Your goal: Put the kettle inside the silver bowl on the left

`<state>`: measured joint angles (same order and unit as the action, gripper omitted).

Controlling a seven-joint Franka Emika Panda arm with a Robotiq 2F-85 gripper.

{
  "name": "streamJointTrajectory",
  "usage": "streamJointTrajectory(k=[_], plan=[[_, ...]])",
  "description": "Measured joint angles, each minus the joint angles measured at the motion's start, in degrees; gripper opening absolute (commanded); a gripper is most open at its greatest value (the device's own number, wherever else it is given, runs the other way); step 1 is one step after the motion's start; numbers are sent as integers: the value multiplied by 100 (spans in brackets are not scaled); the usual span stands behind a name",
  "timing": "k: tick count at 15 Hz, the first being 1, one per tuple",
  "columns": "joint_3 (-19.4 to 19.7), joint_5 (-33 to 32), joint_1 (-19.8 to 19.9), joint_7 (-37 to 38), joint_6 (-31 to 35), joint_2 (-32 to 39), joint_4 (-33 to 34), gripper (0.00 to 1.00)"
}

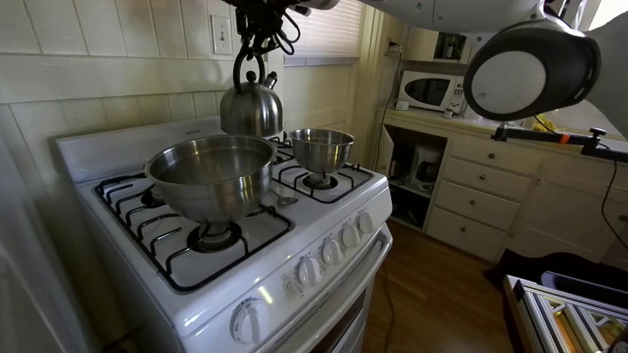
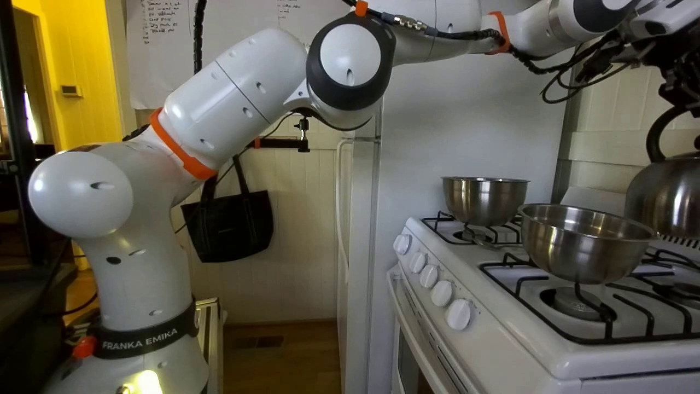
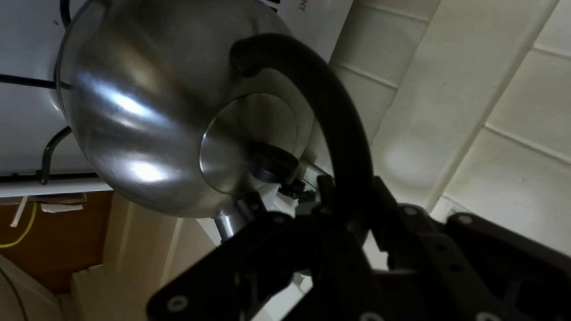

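The steel kettle (image 1: 251, 112) hangs in the air by its dark arched handle, roughly upright, over the back of the stove. My gripper (image 1: 251, 50) is above it; in the wrist view my gripper (image 3: 352, 185) is shut around the handle. The kettle fills the upper left of the wrist view (image 3: 147, 111) and is cut off at the right edge of an exterior view (image 2: 670, 194). The large silver bowl (image 1: 216, 198) sits on a front burner at the left, in front of the kettle. It also shows on the fridge side of the stove (image 2: 485, 202).
A smaller steel bowl (image 1: 321, 153) stands on the other front burner. A spoon (image 1: 284, 199) lies between the bowls. Black burner grates (image 1: 171, 245) cover the white stove. A panelled wall (image 1: 122, 76) rises behind the stove. A white fridge (image 2: 465, 120) stands beside it.
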<state>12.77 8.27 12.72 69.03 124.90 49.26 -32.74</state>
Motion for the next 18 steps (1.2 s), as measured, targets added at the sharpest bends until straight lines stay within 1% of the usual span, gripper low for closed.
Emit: streamJointTrajectory(k=[3, 8, 11, 15, 18], plan=[[-25, -10, -96, -394, -250, -228, 5, 5], [-69, -34, -257, -1304, -1154, -842, 13, 5], [-196, -24, -351, -1947, -1513, -1196, 8, 5], [-514, 109, -440, -2764, -1579, -1544, -49, 5], [-774, 290, -466, -3154, -1580, -1729, -110, 5]])
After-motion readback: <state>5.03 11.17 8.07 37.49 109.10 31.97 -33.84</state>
